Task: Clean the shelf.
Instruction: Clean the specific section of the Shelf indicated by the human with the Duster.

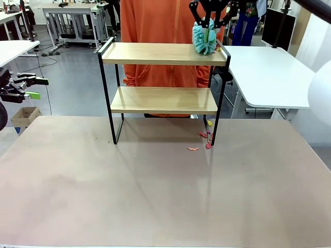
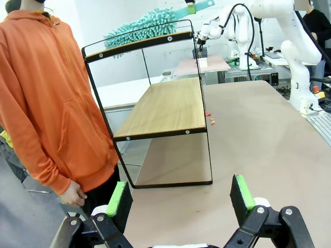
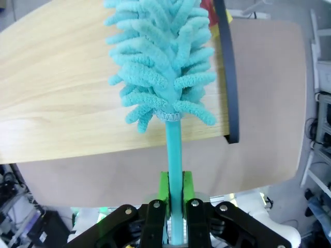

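The shelf [image 1: 164, 53] stands at the table's far middle, two light wooden boards in a thin black frame. A fluffy teal duster [image 1: 204, 37] rests on the right end of its top board. My right gripper [image 1: 208, 24] hangs above it, shut on the duster's handle. In the right wrist view the duster head [image 3: 164, 57] lies on the top board [image 3: 57, 88] near its black end rail, and the handle runs down into my right gripper [image 3: 175, 200]. My left gripper [image 1: 35, 88] hovers open at the far left, off the table. It [image 2: 181, 199] faces the shelf's end [image 2: 165, 106] with nothing between its fingers.
A person in an orange hoodie [image 1: 155, 23] stands right behind the shelf, hand [image 2: 72, 195] hanging down. Small red and yellow scraps [image 1: 206, 136] lie on the table by the shelf's right leg, one more [image 1: 193, 149] a little nearer. A cardboard box [image 1: 25, 117] sits on the floor at left.
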You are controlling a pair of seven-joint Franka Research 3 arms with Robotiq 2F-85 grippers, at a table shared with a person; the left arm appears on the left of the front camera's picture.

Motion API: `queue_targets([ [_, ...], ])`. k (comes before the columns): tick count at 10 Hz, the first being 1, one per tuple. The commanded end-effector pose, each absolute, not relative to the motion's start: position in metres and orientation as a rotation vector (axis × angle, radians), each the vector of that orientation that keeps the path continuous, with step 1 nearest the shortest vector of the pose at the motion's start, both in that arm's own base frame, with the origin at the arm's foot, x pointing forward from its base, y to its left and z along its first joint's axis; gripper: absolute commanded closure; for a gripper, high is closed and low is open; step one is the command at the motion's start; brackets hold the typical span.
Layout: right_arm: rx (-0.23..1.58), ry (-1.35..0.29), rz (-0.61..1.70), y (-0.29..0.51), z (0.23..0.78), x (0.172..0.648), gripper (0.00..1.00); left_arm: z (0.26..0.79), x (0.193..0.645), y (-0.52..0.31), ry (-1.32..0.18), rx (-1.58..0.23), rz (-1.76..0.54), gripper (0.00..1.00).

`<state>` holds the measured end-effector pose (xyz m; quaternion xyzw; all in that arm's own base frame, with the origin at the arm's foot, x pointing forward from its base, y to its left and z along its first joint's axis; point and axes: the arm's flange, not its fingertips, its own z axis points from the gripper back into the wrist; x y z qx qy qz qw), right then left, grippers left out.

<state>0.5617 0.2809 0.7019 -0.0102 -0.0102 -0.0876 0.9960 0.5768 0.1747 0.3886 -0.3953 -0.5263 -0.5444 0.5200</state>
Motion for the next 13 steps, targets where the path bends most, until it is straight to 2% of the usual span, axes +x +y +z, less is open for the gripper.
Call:
queue_targets([
  [1, -0.067, -0.059, -0.212, 0.185, 0.552, 0.400, 0.87, 0.392, 0.574, 0.175, -1.268, -0.948, -1.307, 0.00],
  [4, -0.109, -0.125, -0.231, 0.160, 0.586, 0.359, 0.87, 0.392, 0.574, 0.175, -1.268, -0.948, -1.307, 0.00],
  [7, -0.086, -0.187, -0.210, 0.158, 0.597, 0.351, 0.87, 0.392, 0.574, 0.175, -1.268, -0.948, -1.307, 0.00],
  [8, -0.083, -0.100, -0.229, 0.245, 0.762, 0.522, 0.87, 0.392, 0.574, 0.175, -1.268, -0.948, -1.307, 0.00],
  [13, -0.083, -0.100, -0.229, 0.245, 0.762, 0.522, 0.87, 0.392, 0.574, 0.175, -1.268, -0.948, -1.307, 0.00],
])
